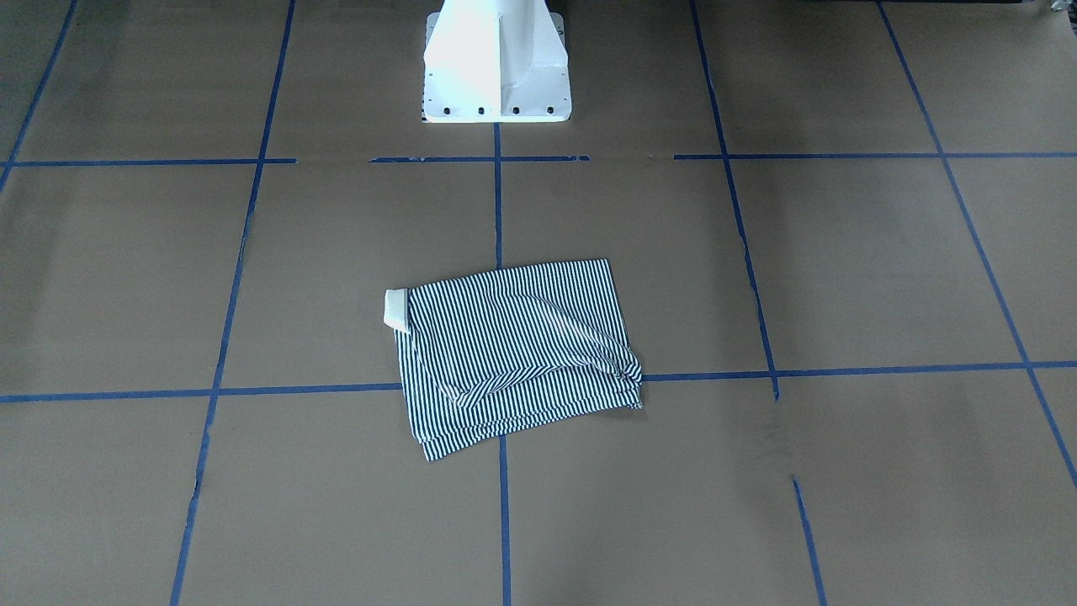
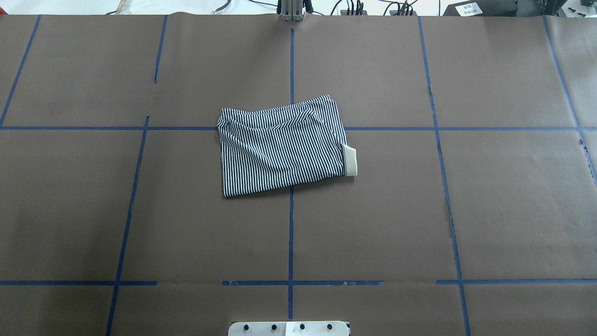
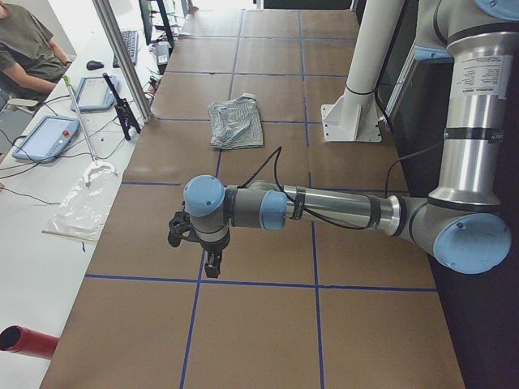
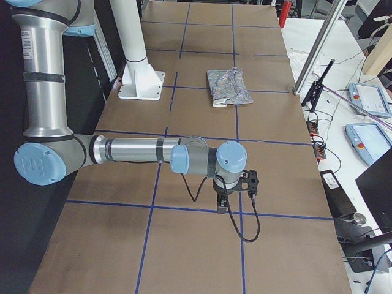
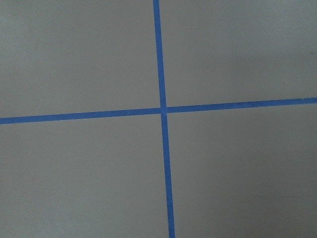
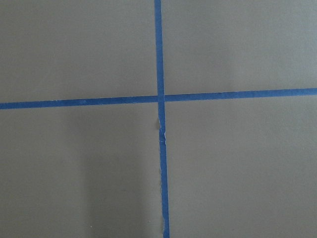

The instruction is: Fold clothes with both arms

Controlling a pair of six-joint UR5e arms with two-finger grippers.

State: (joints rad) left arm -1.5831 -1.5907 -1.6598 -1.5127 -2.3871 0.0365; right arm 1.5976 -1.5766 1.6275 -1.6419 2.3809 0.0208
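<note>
A striped shirt (image 2: pixel 282 147) lies folded into a rough rectangle near the middle of a brown worktop (image 2: pixel 396 210). It rests over a crossing of blue tape lines (image 2: pixel 291 233), out in front of the white pedestal (image 1: pixel 496 67). Its cream collar (image 2: pixel 350 161) pokes out at the edge on the robot's right. Nothing touches the shirt.

The left arm (image 3: pixel 324 207) reaches level over the worktop's left end, well apart from the shirt, with the left pincer (image 3: pixel 212 267) pointing down. The right arm (image 4: pixel 135 150) mirrors it over the right end, with the right pincer (image 4: pixel 220 205) also pointing down. Whether either pincer is open or closed cannot be told. Each wrist camera shows only bare worktop and a tape crossing.
</note>
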